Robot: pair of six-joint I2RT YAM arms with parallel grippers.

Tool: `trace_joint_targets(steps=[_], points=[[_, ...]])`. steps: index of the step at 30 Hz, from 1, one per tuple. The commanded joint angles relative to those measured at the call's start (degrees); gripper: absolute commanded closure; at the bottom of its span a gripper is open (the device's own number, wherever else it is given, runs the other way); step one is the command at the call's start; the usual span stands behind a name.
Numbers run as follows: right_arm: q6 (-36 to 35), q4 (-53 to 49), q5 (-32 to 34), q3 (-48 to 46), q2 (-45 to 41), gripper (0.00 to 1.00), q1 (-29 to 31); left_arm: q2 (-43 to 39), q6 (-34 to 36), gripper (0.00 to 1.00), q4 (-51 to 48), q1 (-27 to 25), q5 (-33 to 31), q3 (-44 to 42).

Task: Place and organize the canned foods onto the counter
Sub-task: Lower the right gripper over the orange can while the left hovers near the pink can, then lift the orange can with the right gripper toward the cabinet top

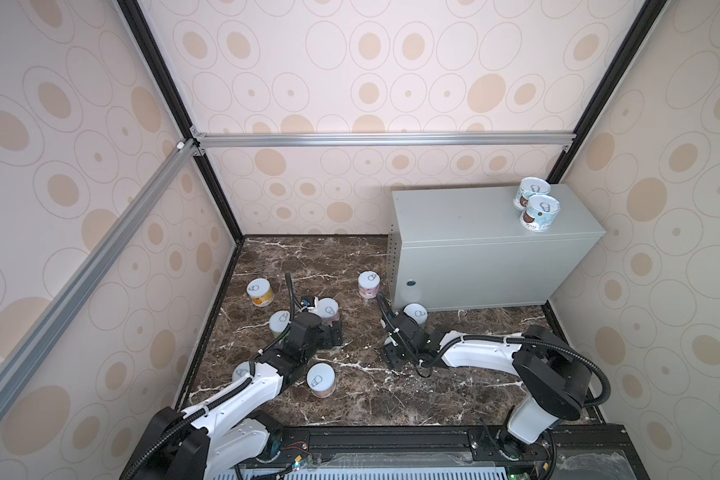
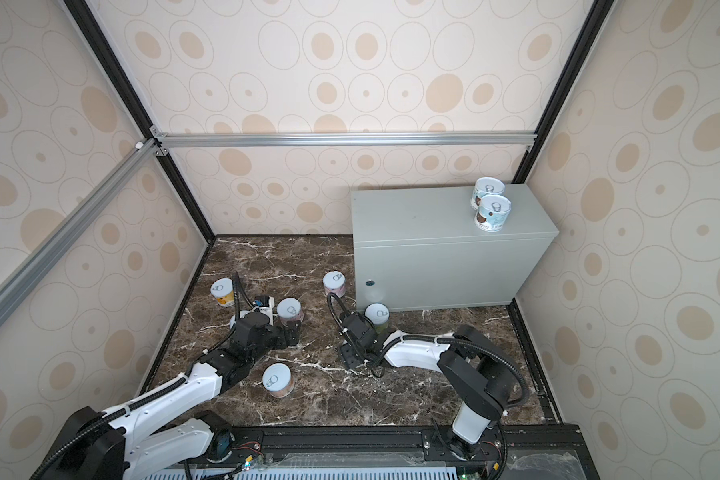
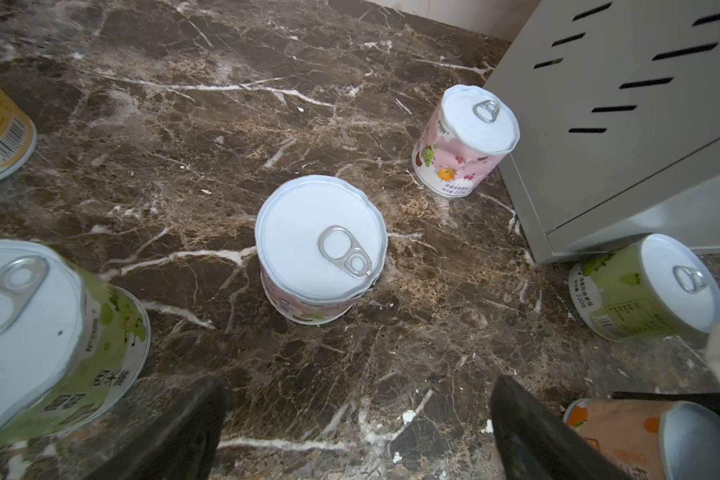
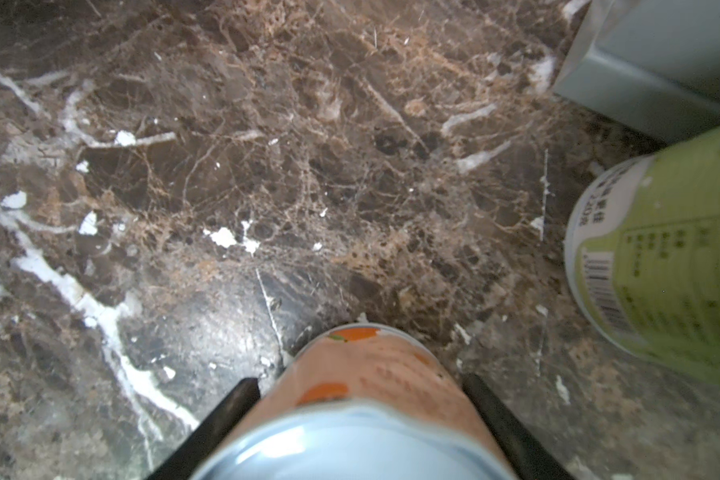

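Right gripper (image 4: 359,380) looks clamped on the orange tin (image 4: 375,399), down on the marble (image 4: 267,166) near a green tin (image 4: 661,257). I'd lift straight up, then set it on the counter (image 1: 466,216) beside the blue tins (image 1: 539,212). Left gripper (image 3: 358,386) gapes wide, empty.

Clad in glossy white shells on left arm (image 1: 242,390) and right arm (image 1: 479,353), matte black at joints. Trailed by black corrugated hoses (image 1: 604,384), cinched with white ties. Tipped, at left gripper (image 3: 356,390), with 2 flat black fingers (image 3: 184,428).
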Motion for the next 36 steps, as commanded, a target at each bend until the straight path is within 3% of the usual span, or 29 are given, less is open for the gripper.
trace_joint_targets(steps=[1, 24, 36], points=[[0.03, -2.39, 1.72, 2.35, -4.87, 0.41, 0.47, -1.75, -0.99, 0.01, -1.44, -0.36, -0.38, 0.64], [-0.12, -26.92, 8.93, 13.08, -23.49, 0.44, 0.50, -10.08, 2.40, 0.01, -8.80, -1.02, 3.34, 10.42], [-2.15, -42.68, 13.65, 30.66, -24.36, 0.44, -0.20, -9.52, 5.88, 0.01, -13.72, -4.68, 0.98, 20.20]])
